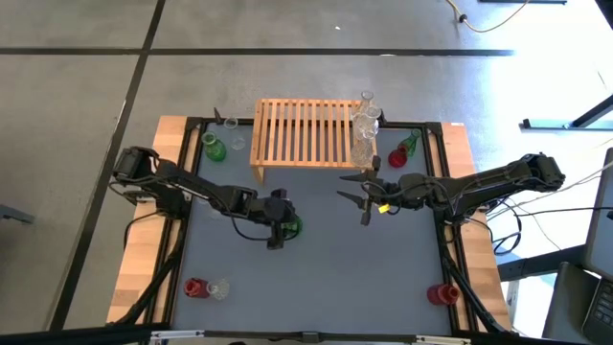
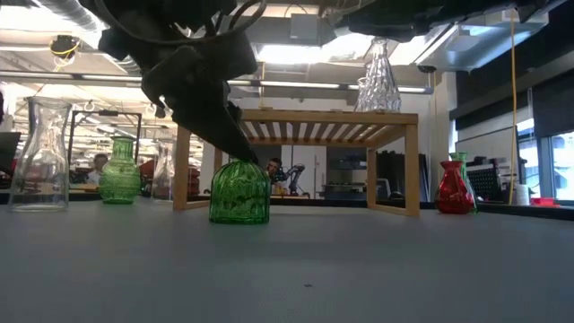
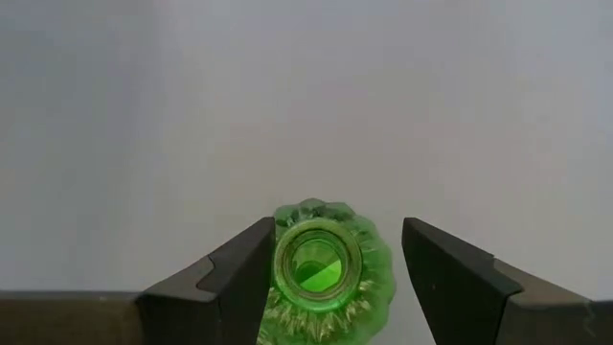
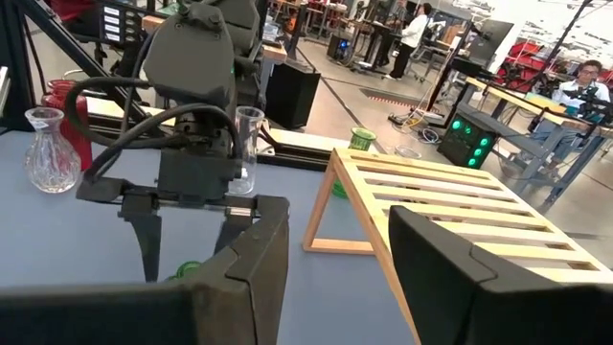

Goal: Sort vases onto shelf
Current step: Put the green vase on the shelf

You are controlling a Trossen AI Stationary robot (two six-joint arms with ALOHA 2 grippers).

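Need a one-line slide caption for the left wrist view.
Left gripper open, fingers straddling a ribbed green vase seen from above.

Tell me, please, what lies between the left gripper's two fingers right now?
The left wrist view shows the green ribbed vase standing between the left gripper's open fingers, its mouth facing up. One finger is at its side; a gap remains to the other.

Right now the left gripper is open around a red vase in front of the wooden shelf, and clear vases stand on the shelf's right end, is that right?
Not quite: the vase is green, not red. The left wrist view shows the left gripper open, a finger either side of its green ribbed body. The rest holds: in the high view it stands in front of the wooden shelf, with the clear vases on the shelf's right end.
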